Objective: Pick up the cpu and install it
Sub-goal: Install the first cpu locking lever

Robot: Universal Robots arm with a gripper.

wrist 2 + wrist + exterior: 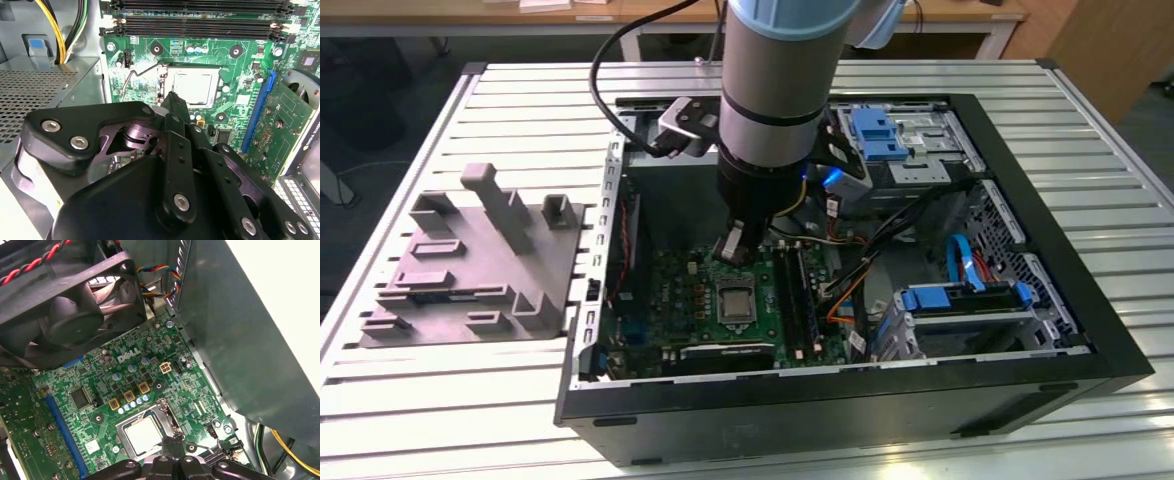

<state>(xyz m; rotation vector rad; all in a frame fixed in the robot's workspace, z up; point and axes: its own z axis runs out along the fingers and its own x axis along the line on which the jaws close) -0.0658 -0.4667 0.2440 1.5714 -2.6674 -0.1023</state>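
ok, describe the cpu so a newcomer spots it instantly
Inside the open black PC case, find the green motherboard. Near its middle, the cpu lies in the metal-framed socket just below the hand: a flat, pale silvery square, unlike the dark chips around it.

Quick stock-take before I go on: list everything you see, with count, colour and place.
case: 1, black, open, on the slatted table
motherboard: 1, green, on the case floor
cpu: 1, silvery, lying in the motherboard's socket
RAM slots: several, black, beside the socket
fan: 1, black, above the motherboard in the first wrist view
drive bays: 2, blue-clipped, at the exterior view's right of the case
cables: several, yellow and black among them, by the grey box
tray: 1, grey, on the table at the exterior view's left
arm: 1, grey, reaching down into the case
gripper: 1, black, just above the socket's edge
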